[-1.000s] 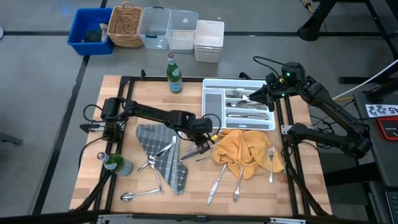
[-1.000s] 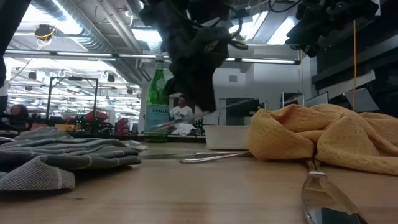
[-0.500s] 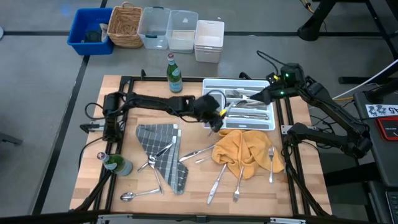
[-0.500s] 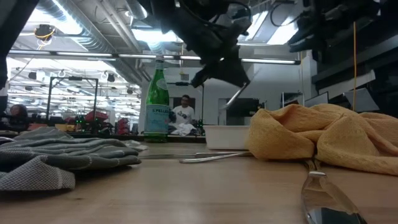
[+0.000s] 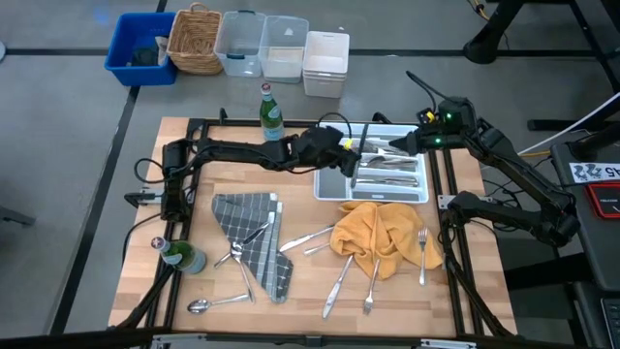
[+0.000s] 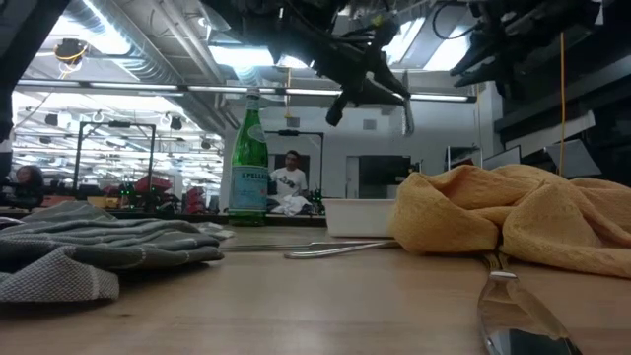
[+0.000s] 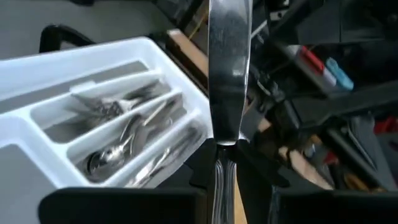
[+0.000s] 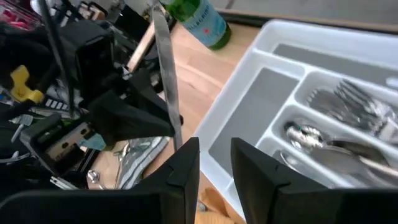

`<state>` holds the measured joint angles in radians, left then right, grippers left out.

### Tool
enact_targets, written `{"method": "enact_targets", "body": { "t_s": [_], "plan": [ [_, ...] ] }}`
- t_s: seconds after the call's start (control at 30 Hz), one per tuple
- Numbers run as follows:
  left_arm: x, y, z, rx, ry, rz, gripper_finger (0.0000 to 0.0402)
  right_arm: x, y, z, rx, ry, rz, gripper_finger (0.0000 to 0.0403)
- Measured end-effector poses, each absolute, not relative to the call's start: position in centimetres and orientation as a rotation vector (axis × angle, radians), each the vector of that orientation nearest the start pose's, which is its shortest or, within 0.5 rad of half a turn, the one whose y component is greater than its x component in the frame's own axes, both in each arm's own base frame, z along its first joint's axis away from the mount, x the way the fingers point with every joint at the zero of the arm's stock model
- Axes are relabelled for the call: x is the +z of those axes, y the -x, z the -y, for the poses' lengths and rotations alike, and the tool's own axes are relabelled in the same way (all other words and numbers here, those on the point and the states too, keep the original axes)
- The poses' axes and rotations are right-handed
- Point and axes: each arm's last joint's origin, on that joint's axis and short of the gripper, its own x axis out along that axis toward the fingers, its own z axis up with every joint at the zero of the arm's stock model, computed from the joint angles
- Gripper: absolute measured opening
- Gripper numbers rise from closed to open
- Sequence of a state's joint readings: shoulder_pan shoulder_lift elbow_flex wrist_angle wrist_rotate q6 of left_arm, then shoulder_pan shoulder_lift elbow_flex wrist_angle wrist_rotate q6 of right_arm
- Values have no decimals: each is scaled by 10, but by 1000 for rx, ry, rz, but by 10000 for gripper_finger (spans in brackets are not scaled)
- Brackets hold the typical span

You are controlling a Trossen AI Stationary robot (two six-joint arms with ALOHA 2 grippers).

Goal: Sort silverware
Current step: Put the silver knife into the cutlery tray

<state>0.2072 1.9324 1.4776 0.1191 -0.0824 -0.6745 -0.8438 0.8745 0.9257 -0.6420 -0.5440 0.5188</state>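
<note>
My left gripper point(image 5: 345, 155) is shut on a silver knife point(image 7: 227, 74) held above the white tray point(image 5: 417, 194); it also shows in the low view point(image 6: 370, 84). The tray's compartments hold forks, spoons point(image 7: 118, 149) and knives. My right gripper point(image 5: 399, 147) hovers open and empty over the tray's right part, its fingers point(image 8: 186, 168) a little apart. Loose silverware lies on the table: a fork on the grey cloth point(image 5: 254, 233), a spoon point(image 5: 200, 305), several pieces by the orange cloth point(image 5: 383, 233). My left gripper pinches the knife's handle point(image 7: 222, 177) between its two fingers. The blade point(image 7: 229, 56) sticks out beyond the fingertips. The fingers come from the table's left side. The knife is lifted clear, over the tray's left part.
A green bottle point(image 5: 272, 114) stands at the far edge left of the tray, another point(image 5: 180, 255) at the near left. Bins and a basket point(image 5: 196, 39) stand beyond the table. A fork point(image 5: 422, 254) lies right of the orange cloth.
My left gripper has risen from the table's middle beside the orange cloth and gone toward the far right, carrying the knife to above the tray. The knife is lifted clear and has turned about.
</note>
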Motion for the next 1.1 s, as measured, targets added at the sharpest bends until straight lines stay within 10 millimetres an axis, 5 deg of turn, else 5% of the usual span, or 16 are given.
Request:
{"method": "enact_targets", "body": {
  "t_s": [0.47,1.1],
  "plan": [
    [238,-465,-96,412,617,-75,45,331,-135,109,-386,-781,-363,96],
    [240,-465,-94,399,614,-54,45,319,-191,97,-380,-661,-399,96]
  ]
}}
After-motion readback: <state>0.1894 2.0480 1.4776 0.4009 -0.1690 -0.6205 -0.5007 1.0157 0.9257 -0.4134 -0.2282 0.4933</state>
